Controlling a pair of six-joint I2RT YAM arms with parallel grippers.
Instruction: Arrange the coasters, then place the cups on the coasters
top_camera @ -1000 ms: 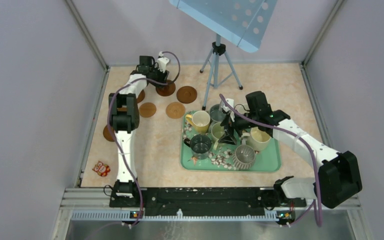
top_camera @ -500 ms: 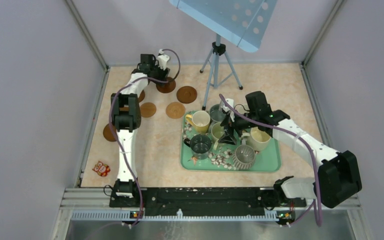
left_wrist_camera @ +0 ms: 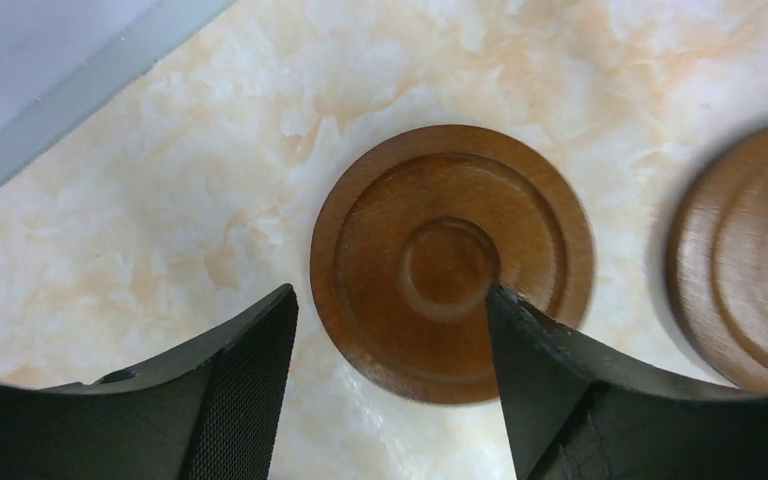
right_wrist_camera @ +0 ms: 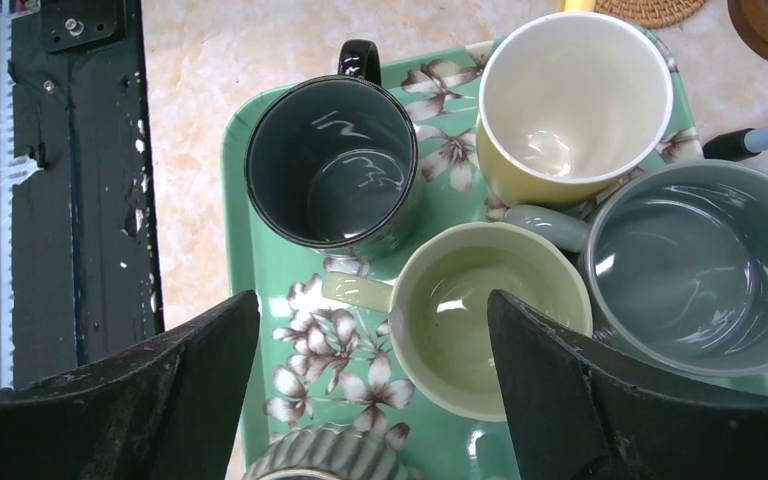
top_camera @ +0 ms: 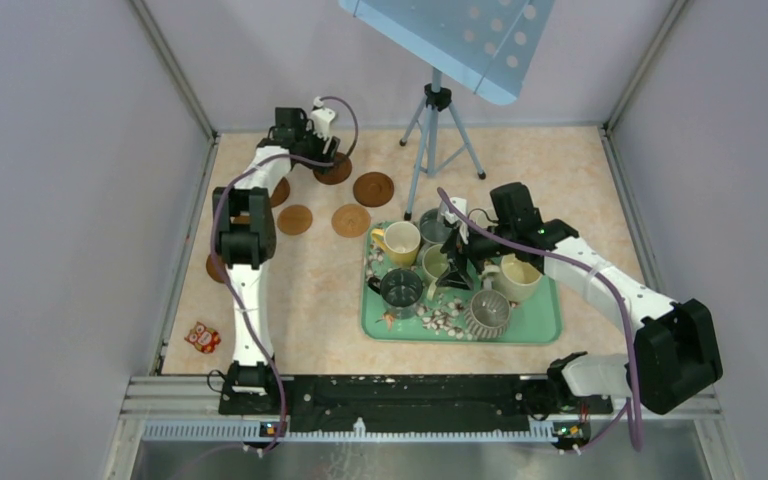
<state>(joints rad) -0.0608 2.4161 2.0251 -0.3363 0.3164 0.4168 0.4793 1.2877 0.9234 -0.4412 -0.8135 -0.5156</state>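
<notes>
The left gripper is opening up, letting go of a coaster now lying flat, well behind the green tray's left corner. That coaster is looking done. The right gripper is hanging open over the tray's pale green cup.

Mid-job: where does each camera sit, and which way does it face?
Top external: above and behind, looking down at the table; left arm and right arm show.
Left wrist: on the left arm, facing down at a coaster; its open fingers show.
Right wrist: on the right arm, facing down at mugs on the tray; its fingers show.
Shared: yellow mug, in top and right wrist.
</notes>
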